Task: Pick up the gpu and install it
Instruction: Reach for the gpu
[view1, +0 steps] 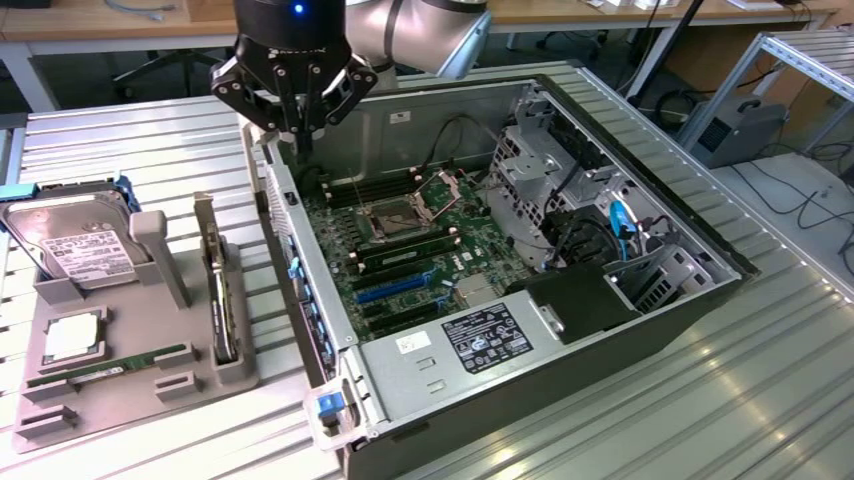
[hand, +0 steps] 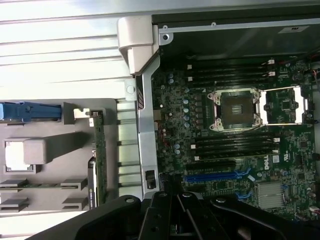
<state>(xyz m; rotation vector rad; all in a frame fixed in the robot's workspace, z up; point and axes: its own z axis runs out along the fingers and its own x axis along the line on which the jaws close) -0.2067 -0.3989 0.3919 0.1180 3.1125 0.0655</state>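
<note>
The gpu (view1: 218, 300) stands on edge in a slot of the grey holder (view1: 120, 395) at the exterior view's left; its green board edge and silver bracket face up. The wrist view sees it (hand: 98, 155) as a thin green strip beside the case wall. My gripper (view1: 304, 140) hangs above the rear wall of the open computer case (view1: 561, 370), up and to the exterior view's right of the gpu, apart from it. Its black fingers (hand: 159, 212) are shut with nothing between them. The motherboard (view1: 447, 225) lies bare inside, with blue expansion slots (hand: 215, 176).
On the holder, a silver hard drive (view1: 74, 245) in a blue caddy leans, a CPU (view1: 70, 340) lies flat and a long RAM stick (view1: 114, 362) stands on edge. Drive cages and cables (view1: 587, 230) crowd the case's far side. A ribbed metal table (view1: 747, 400) carries everything.
</note>
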